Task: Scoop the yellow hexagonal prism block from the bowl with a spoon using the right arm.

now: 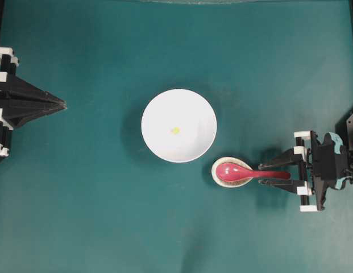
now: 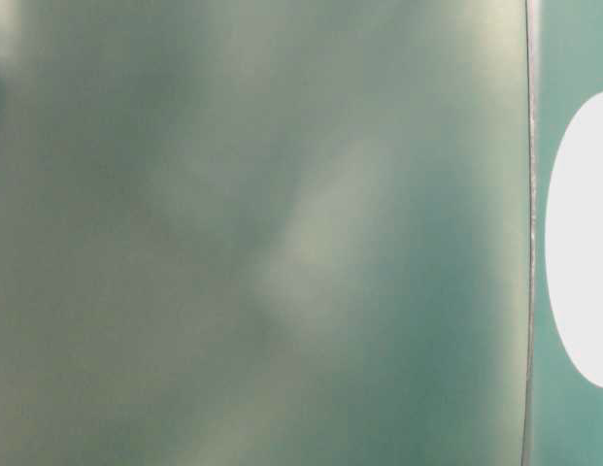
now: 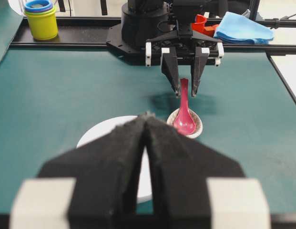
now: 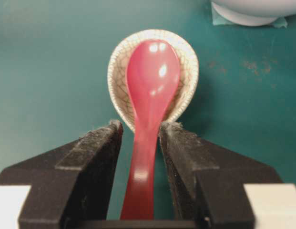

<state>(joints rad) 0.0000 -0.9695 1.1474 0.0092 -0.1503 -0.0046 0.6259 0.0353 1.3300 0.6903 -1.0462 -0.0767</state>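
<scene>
Over the teal table (image 1: 79, 216), seen from overhead, the right gripper (image 1: 266, 174) straddled the handle of the red-pink spoon (image 1: 244, 172), jaws parted with a gap on either side and not yet clamped. The spoon's scoop lay in a small speckled spoon rest (image 1: 217, 177) just beside the white bowl (image 1: 159, 108), where the yellow hexagonal prism block (image 1: 175, 131) sat near the middle as a tiny bright speck. The left gripper (image 1: 61, 104) was pressed shut, well apart at the table's edge.

At table level, the view was blurred; only a white curve, probably the bowl (image 2: 583, 243), showed.

From the left wrist, the spoon (image 3: 184, 114) stood between the right gripper's fingers, its glossy handle tilted up out of the rest. A close on so slick and narrow a handle could likely let it swivel or slide.

From the right wrist, the handle (image 4: 140, 181) ran between the pads (image 4: 97, 157), slightly off centre. An uneven squeeze might roll the spoon or drag the crackled rest (image 4: 186, 62) towards the bowl.
</scene>
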